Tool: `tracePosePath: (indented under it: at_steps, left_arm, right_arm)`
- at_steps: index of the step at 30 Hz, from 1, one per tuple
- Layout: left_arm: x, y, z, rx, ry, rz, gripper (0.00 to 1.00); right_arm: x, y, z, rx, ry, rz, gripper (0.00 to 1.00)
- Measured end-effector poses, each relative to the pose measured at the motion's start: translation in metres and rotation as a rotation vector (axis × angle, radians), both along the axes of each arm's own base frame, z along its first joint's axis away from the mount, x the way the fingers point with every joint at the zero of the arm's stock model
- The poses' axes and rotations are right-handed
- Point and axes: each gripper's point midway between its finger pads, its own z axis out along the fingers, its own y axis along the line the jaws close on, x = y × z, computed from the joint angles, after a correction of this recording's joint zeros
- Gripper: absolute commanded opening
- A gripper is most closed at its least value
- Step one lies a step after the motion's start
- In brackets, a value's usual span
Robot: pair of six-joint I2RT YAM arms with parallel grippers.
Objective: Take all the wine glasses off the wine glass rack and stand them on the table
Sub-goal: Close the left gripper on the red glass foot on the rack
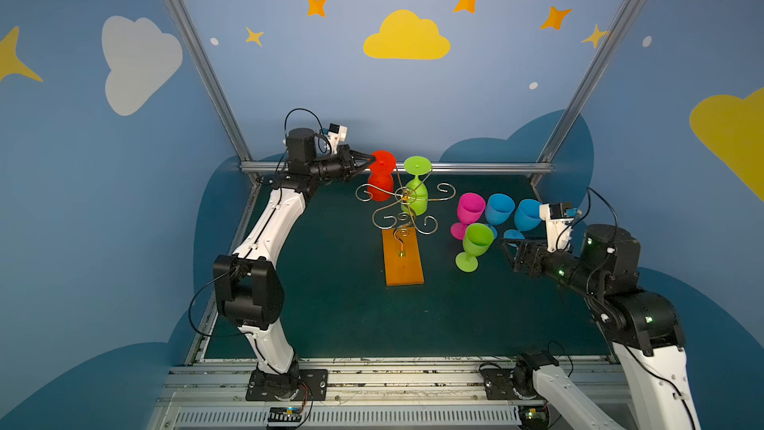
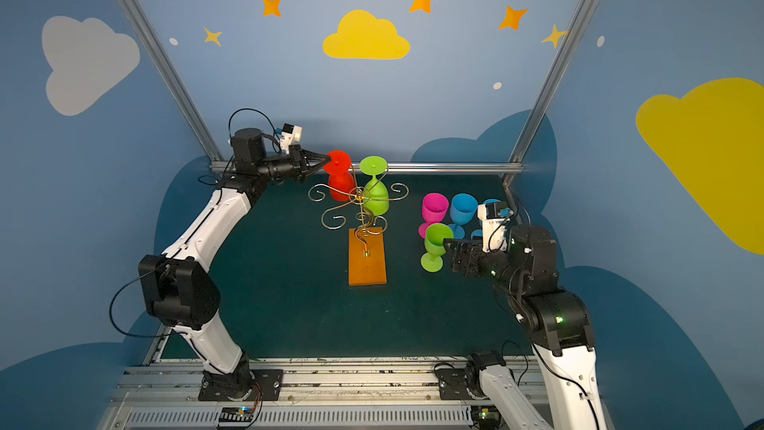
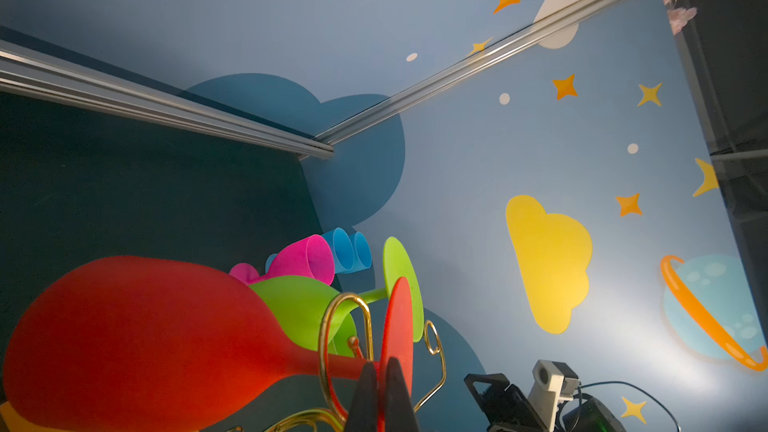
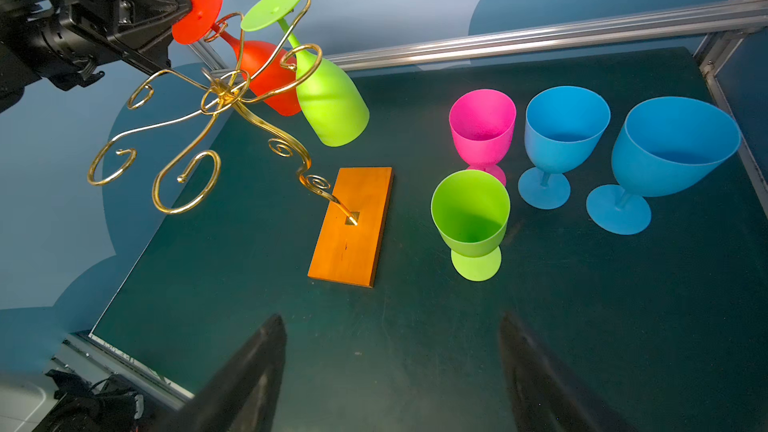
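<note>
The dark green tabletop [image 1: 330, 316] is carrying everything in the scene. The wine glass rack [image 1: 403, 262] is standing near its middle on an orange base [image 4: 353, 238], its gold scroll arms spreading out from a central post.

Two glasses are hanging upside down from arms on the far side of the rack. The red wine glass [image 1: 380, 190] is hanging on the left with its stem passing through a scroll and its round foot uppermost. The hanging lime glass [image 1: 415, 200] is dangling just beside it, and in the right wrist view their bowls are overlapping.

To the right of the rack, well apart from it, four glasses are standing upright in a cluster. The two blue glasses [image 1: 499, 208] [image 1: 527, 215] are sitting toward the back, with the pink glass [image 1: 470, 208] next to them. The upright lime glass [image 1: 477, 241] is standing in front of the pink one.

The left end effector [image 1: 370, 163] is reaching in from the left at the height of the rack's top, its fingers pinched together on the rim of the red wine glass's foot. The right end effector [image 4: 391, 317] is hovering above the tabletop near the upright cluster, its fingers spread wide apart and gripping nothing.
</note>
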Motion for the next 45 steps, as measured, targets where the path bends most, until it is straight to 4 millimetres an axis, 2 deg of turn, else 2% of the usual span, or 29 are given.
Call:
tracePosePath:
  at_steps: [11, 24, 36, 45]
  left_arm:
    - [0.001, 0.001, 0.012, -0.044, -0.004, 0.002, 0.03]
    - [0.0, -0.016, 0.016, -0.043, -0.02, -0.03, 0.03]
    - [-0.018, -0.024, 0.0, -0.001, -0.002, -0.077, 0.03]
    - [-0.032, -0.012, -0.002, 0.015, 0.0, -0.059, 0.03]
  right_arm:
    - [-0.006, -0.001, 0.003, 0.006, -0.006, 0.002, 0.79]
    - [-0.014, -0.002, 0.009, 0.008, -0.018, 0.002, 0.79]
    - [-0.014, -0.002, 0.009, 0.009, -0.02, 0.002, 0.79]
    - [-0.02, -0.004, 0.01, 0.009, -0.026, 0.001, 0.79]
